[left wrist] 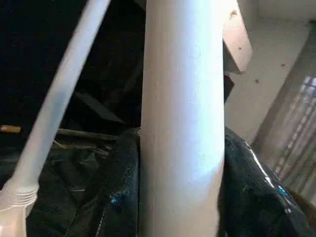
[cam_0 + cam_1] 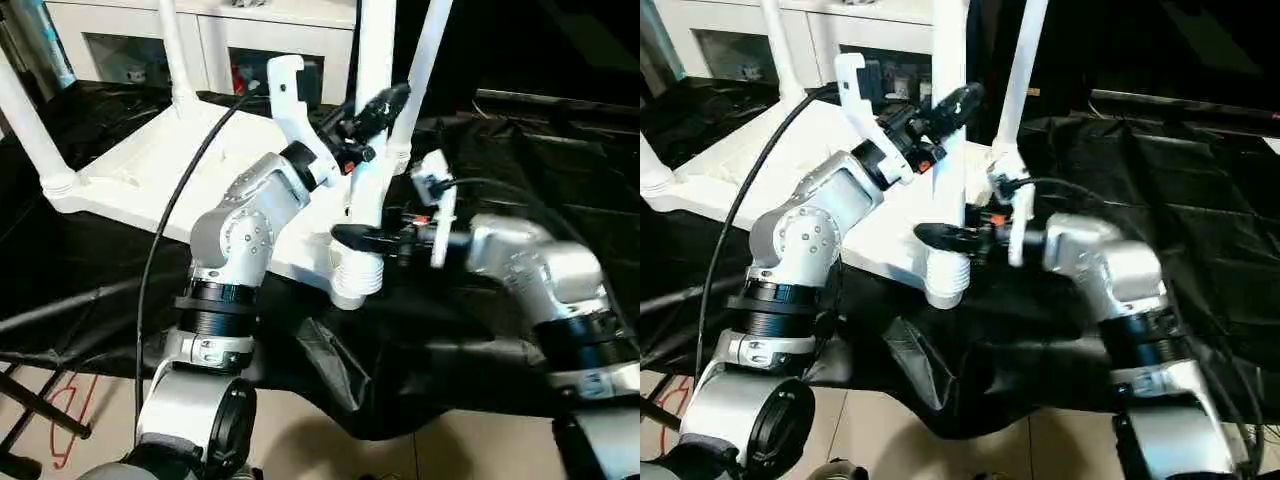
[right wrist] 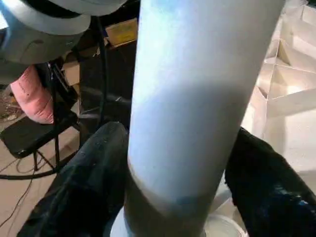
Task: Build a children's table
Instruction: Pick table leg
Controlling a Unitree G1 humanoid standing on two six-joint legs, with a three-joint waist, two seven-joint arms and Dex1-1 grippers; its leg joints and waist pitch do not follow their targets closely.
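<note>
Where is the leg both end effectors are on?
Head views: the near-corner leg stands upright in the tabletop's corner socket, centre frame, between both end effectors.

Left arm rises from lower left, elbow bent, silver forearm angled up and toward centre. Left gripper (image 2: 372,118) high on upright leg (image 2: 373,150), black fingers (image 1: 123,197) closed on either side of tube. Right arm enters from lower right, forearm near level, reaching toward centre. Right gripper (image 2: 362,238) lower on same leg, just above ribbed socket (image 2: 355,278), fingers (image 3: 89,182) clamped on both sides of tube. Left gripper above right, apart.
</note>
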